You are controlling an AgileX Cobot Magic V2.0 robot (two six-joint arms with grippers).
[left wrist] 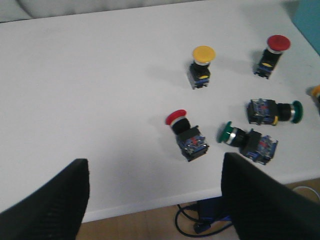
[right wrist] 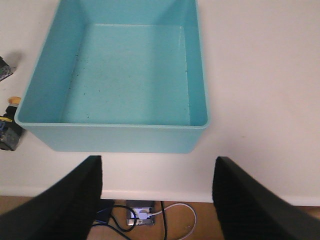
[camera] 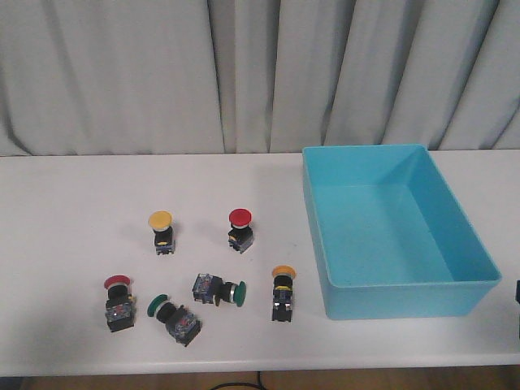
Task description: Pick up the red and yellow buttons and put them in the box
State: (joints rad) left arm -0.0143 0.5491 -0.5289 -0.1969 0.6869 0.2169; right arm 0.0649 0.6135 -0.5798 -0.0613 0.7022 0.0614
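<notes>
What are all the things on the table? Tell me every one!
Yellow buttons: 2, yellow caps on black bodies; one far left, one nearest the box.
Red buttons: 2, red caps; one far middle, one near left.
Green buttons: 2, green caps, lying on their sides, near middle.
Box: 1, light blue, nothing inside, on the right.
Table: 1, white.
Curtain: grey, behind the table.
Cables: dark and white, on the floor below the table edge.
Left gripper: 1, black fingers spread, holding nothing.
Right gripper: 1, black fingers spread, holding nothing.
</notes>
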